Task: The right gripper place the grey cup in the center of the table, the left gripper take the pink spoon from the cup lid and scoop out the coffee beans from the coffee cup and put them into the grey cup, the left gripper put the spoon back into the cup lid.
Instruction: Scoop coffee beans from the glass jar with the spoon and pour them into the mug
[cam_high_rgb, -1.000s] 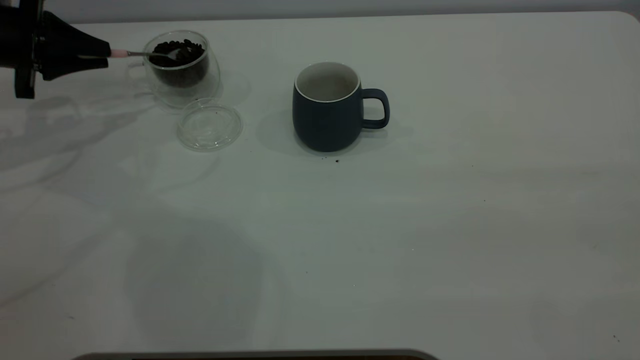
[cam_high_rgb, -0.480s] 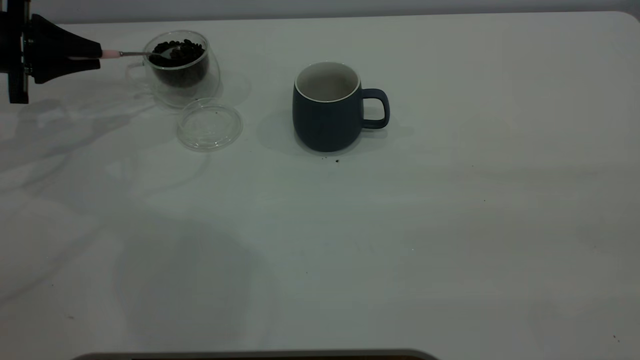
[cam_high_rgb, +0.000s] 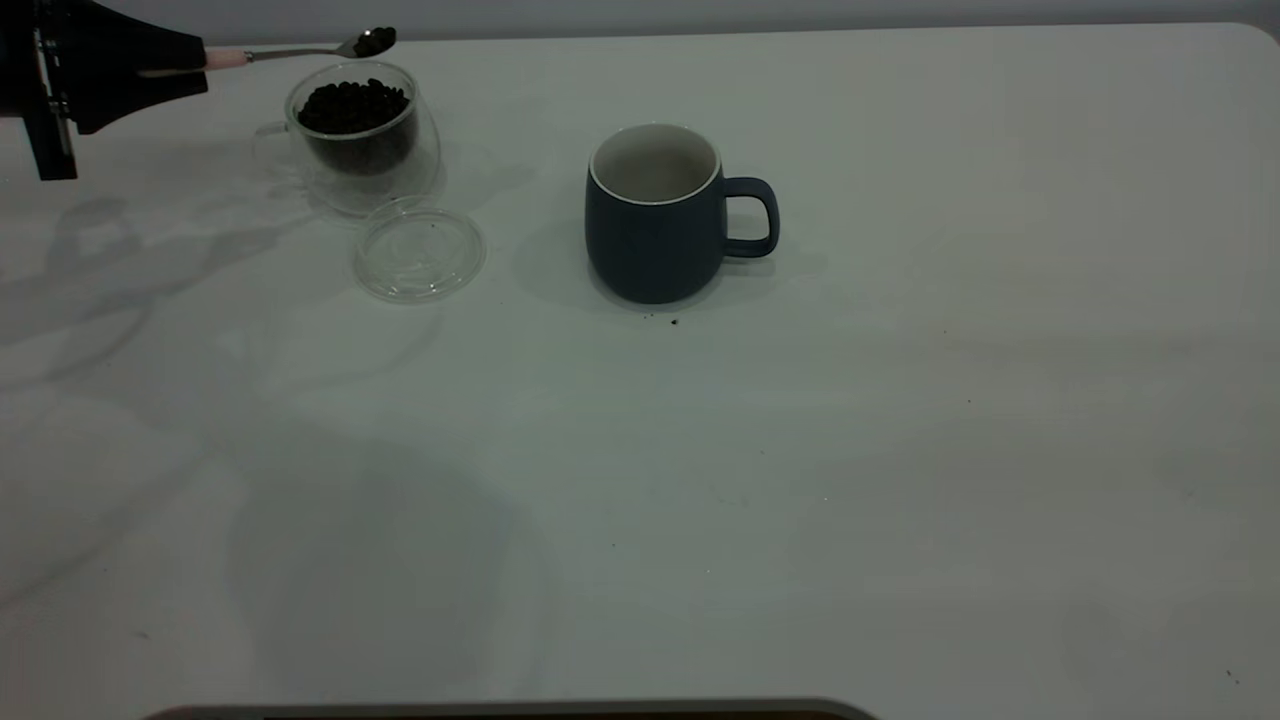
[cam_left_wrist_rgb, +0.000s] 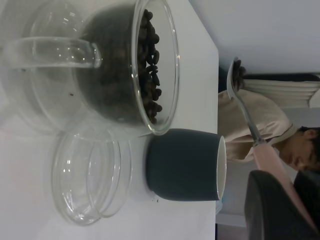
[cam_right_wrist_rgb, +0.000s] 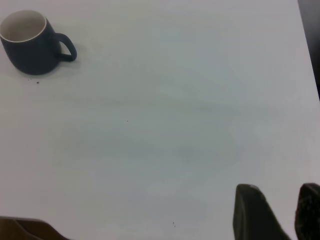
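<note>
The left tool (cam_high_rgb: 195, 62) pinches the pink spoon (cam_high_rgb: 300, 50) by its handle, its bowl loaded with coffee beans (cam_high_rgb: 375, 40) and raised just above the glass coffee cup (cam_high_rgb: 362, 135). Beyond that stands the grey cup (cam_high_rgb: 655, 215), already placed mid-bench (cam_high_rgb: 900, 450) and seemingly empty, so tipping the beans in and returning the spoon to the cup lid (cam_high_rgb: 418, 250) remain. The right tool (cam_right_wrist_rgb: 275, 212) hangs apart, fingers spread.

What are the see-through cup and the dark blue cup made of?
The coffee cup looks like clear glass: you see the coffee beans through its shiny double wall. The grey cup is probably ceramic: matte dark outside, smooth off-white inside, pale rim.
</note>
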